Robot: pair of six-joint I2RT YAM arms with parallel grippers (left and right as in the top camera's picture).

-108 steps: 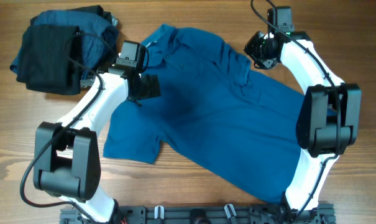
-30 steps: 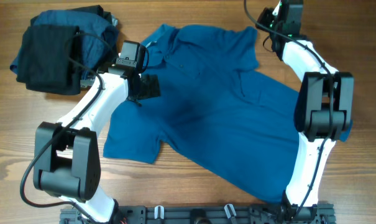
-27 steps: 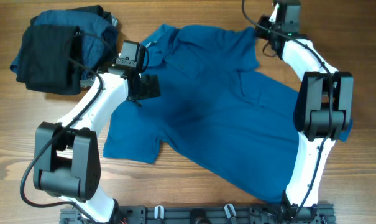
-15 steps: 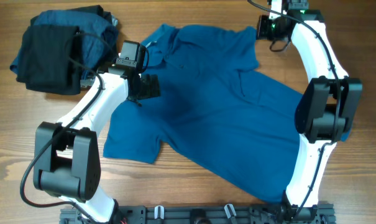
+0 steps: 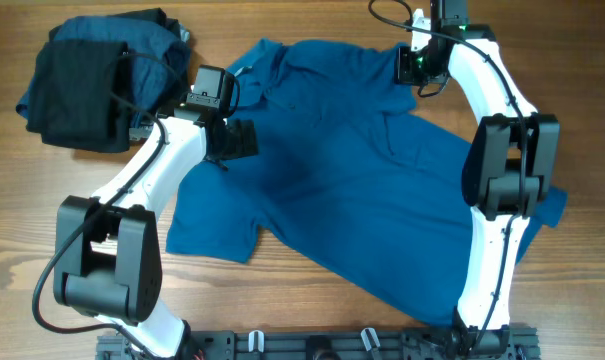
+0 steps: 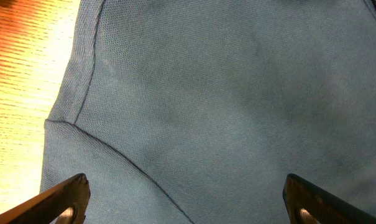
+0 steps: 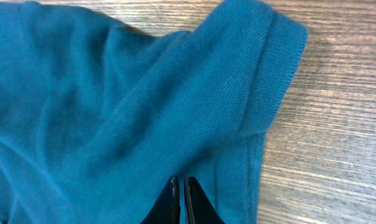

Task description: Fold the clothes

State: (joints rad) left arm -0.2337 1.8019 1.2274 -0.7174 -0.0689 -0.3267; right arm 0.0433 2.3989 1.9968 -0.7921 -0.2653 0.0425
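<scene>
Right pincer point(image 7: 179, 182) shifted over polo shirt point(image 5: 332, 170), shut

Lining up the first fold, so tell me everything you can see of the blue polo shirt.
The blue polo shirt lies spread front up, slanted across the wooden table, collar at the far left, knit fabric softly wrinkled. One short sleeve lies flat at the near left; the far sleeve is creased. The open left gripper hovers over a shoulder seam; the shut right gripper points at that far sleeve.
</scene>
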